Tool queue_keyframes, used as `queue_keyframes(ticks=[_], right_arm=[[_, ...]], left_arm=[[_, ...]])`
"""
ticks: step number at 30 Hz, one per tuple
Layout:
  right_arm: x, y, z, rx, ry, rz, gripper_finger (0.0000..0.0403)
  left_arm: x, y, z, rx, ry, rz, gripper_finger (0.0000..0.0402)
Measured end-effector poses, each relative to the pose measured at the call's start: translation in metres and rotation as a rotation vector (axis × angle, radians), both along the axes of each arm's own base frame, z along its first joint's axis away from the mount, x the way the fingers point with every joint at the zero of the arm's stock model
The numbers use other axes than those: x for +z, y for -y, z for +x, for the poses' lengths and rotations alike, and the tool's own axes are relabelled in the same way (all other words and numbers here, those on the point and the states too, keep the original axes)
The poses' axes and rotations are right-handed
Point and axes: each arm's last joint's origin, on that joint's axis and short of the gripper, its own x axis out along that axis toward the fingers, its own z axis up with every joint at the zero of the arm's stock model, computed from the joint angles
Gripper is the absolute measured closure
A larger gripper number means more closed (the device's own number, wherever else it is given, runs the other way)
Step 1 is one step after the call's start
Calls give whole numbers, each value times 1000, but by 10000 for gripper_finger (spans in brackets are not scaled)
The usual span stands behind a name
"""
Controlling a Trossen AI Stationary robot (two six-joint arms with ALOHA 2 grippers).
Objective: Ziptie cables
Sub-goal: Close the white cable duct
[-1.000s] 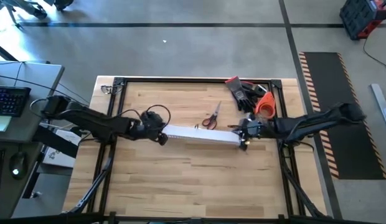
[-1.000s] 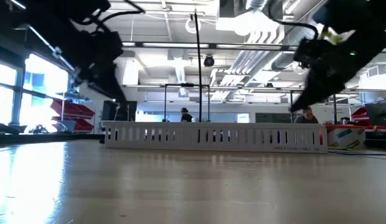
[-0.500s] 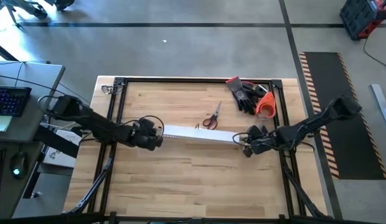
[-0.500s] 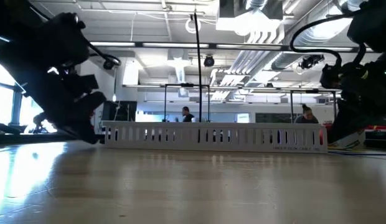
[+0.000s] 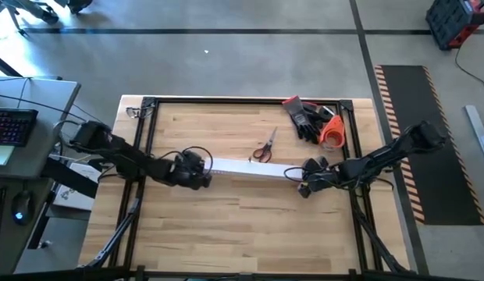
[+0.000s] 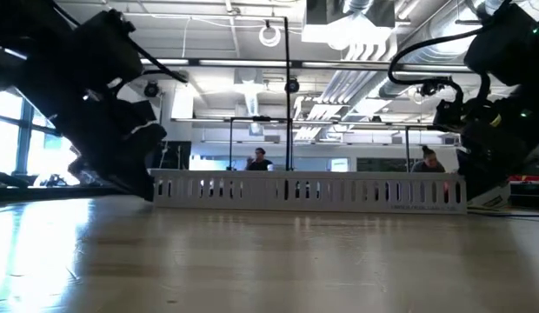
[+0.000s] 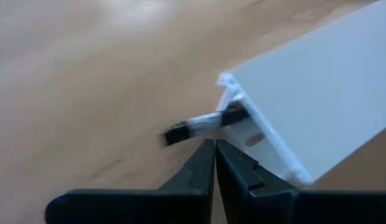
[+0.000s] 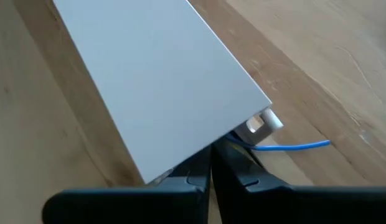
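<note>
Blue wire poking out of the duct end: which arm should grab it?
Right. The right pincer sits, shut, at the end of the white duct where the blue wire emerges. The left pincer is at the duct's opposite end.

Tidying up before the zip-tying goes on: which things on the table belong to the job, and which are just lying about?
In use: white duct, left claw at one end, right claw at the other, blue wire poking out.
Lying about: scissors, black gloves, orange object.

One white duct (image 5: 250,168); one scissors (image 5: 265,146); two arms; one glove pile (image 5: 308,118).
</note>
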Motion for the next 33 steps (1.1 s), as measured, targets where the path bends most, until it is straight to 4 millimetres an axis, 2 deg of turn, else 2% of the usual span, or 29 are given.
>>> queue_keyframes(ticks=[7, 10, 17, 27, 33], right_arm=[[0, 0, -1, -1, -4, -2, 403], [0, 0, 0, 3, 1, -4, 403], [0, 0, -2, 22, -20, -20, 403], [6, 1, -3, 17, -43, -19, 403], [13, -9, -9, 24, -96, 44, 403]], left_arm=[[26, -4, -8, 43, 20, 34, 401], [27, -6, -5, 56, 42, 27, 401], [18, -10, 15, 23, 93, 51, 401], [28, -9, 12, 35, 26, -3, 401], [28, -8, 12, 38, 33, -5, 401]])
